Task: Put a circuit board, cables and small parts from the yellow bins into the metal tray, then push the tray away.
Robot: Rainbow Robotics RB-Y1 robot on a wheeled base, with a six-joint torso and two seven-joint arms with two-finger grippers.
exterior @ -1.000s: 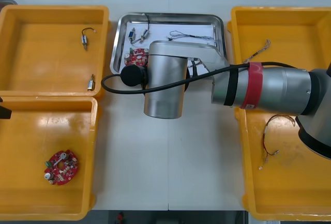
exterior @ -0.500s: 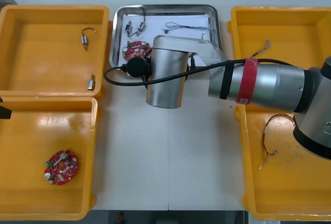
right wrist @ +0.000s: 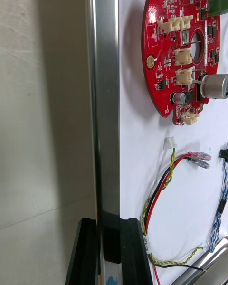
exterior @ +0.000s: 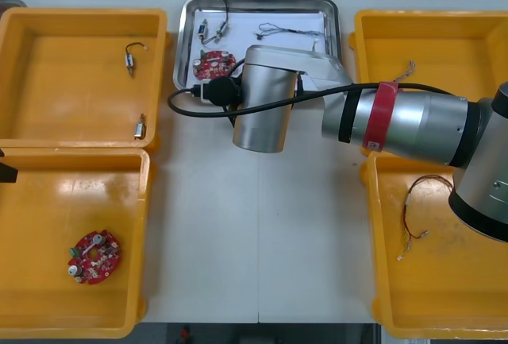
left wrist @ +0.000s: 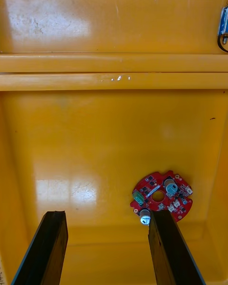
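Two black fingers (right wrist: 85, 251) of my right gripper (right wrist: 108, 228) clamp the near rim of the shiny rectangular metal tray (right wrist: 105, 99), a hold for pushing it away. Inside the tray lie a round red circuit board (right wrist: 183, 52) and a red and yellow cable (right wrist: 164, 190). My left gripper (left wrist: 109, 251), fingers apart, hangs well left of the tray.

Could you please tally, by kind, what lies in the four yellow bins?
Round red circuit board: 1
Small metal parts: 2
Cables: 2
Total: 5
Right gripper is shut on the metal tray rim; left gripper, open, hangs over the near left bin.
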